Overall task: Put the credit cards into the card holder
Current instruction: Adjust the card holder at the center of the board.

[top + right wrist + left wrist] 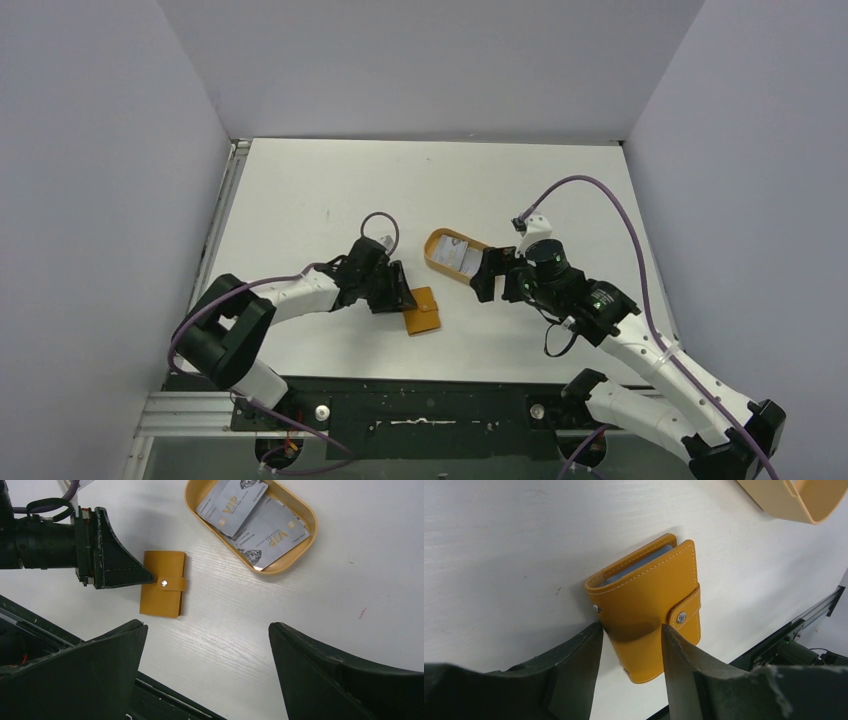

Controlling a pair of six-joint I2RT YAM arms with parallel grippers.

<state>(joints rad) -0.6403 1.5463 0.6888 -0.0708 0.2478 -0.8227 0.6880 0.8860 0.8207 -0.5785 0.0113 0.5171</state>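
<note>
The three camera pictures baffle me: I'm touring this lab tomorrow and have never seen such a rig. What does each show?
Two robot arms are bolted at the table's near edge. One picture looks down from a fixed camera above and behind them. The other two come from wrist cameras, each showing its own dark fingers. On the table lie a closed orange card holder and an oval tan tray holding the credit cards. The left gripper hovers at the card holder with jaws apart; the right gripper is wide open above the table. Neither visibly holds anything.
</note>
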